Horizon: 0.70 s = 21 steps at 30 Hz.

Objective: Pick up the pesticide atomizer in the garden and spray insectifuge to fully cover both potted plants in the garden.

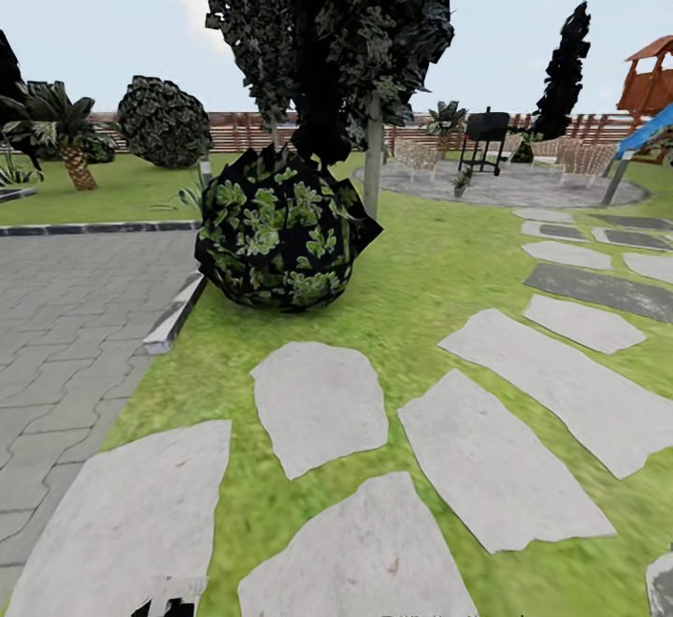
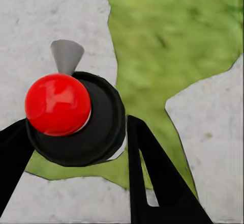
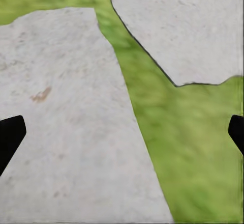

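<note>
Stepping stones [image 1: 322, 407] and lawn [image 1: 421, 271] are crossed toward the far paving [image 1: 523, 189], the left gripper [image 2: 76, 137] pinching the pesticide atomizer [image 2: 76, 117], the right gripper [image 3: 122, 132] spread empty.

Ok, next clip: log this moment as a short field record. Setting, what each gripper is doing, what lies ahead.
setting: lawn crossed by grey stepping stones, brick paving to the robot's left
left gripper: fingers either side of a black round object with a red ball top; grip contact not certain
right gripper: open, nothing between the fingertips, stone and grass below
nearest obstacle: round leafy bush under a dark tree
far ahead: round grey paving, black grill, wooden fence
potted plants: a small one in front of the grill
</note>
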Motion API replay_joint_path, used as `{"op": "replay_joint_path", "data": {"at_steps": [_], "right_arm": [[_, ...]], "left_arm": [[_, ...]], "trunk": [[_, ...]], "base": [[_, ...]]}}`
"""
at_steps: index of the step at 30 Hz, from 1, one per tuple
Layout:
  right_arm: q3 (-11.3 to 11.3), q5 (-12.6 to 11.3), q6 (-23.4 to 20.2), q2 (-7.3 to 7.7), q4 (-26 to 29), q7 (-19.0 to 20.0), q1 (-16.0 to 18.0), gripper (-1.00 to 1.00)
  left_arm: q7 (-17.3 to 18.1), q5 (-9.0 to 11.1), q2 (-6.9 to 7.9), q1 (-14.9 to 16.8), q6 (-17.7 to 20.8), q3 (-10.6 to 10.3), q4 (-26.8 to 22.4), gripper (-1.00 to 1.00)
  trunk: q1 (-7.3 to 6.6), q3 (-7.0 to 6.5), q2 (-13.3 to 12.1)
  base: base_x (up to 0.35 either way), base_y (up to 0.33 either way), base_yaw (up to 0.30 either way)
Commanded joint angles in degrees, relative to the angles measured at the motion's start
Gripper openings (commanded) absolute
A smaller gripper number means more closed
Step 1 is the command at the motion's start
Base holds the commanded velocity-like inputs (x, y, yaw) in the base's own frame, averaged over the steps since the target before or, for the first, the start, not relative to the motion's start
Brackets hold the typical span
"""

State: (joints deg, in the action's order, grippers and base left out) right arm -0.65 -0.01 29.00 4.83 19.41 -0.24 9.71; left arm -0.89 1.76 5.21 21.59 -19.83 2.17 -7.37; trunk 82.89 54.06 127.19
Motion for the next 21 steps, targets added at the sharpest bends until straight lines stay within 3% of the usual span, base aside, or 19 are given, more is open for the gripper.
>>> {"op": "replay_joint_path", "data": {"at_steps": [1,4,5,6,9,17,21], "right_arm": [[-0.06,-0.01,0.18,-0.01,-0.07,-0.02,0.05,1.0],[-0.05,0.01,0.18,0.0,-0.07,-0.02,0.05,1.0],[-0.01,0.01,0.18,0.0,-0.07,-0.02,0.05,1.0],[0.02,0.01,0.18,-0.06,-0.07,-0.02,0.05,1.0],[0.03,0.01,0.18,-0.08,-0.07,-0.02,0.05,1.0],[0.03,0.01,0.18,-0.22,-0.07,-0.02,0.05,1.0],[0.03,0.01,0.18,-0.18,-0.07,-0.02,0.05,1.0]], "left_arm": [[0.09,0.17,-0.19,0.03,-0.19,0.21,0.48,-1.0],[0.11,0.36,-0.49,0.03,-0.2,0.16,1.29,-1.0],[0.15,0.32,-1.04,0.03,-0.22,0.18,1.64,-1.0],[0.18,-0.48,-3.64,-0.49,-0.66,-0.04,2.28,-1.0],[0.13,-1.82,-4.54,-1.51,-2.08,-0.19,2.37,-1.0],[-0.06,-1.96,-4.19,-2.81,-3.03,0.23,1.6,-1.0],[-0.59,-1.57,-3.93,-2.74,-3.05,0.35,-3.94,-1.0]], "trunk": [[0.0,0.04,0.01],[0.0,0.04,0.01],[0.0,0.04,0.01],[0.0,0.04,0.01],[0.0,0.04,0.01],[0.0,0.04,0.01],[0.0,0.04,0.01]], "base": [[0.0,0.0,-0.299],[0.0,0.0,-0.299],[0.0,0.0,-0.299],[0.0,0.0,-0.299],[0.0,0.0,-0.299],[0.0,0.0,-0.299],[0.0,0.0,-0.299]]}}
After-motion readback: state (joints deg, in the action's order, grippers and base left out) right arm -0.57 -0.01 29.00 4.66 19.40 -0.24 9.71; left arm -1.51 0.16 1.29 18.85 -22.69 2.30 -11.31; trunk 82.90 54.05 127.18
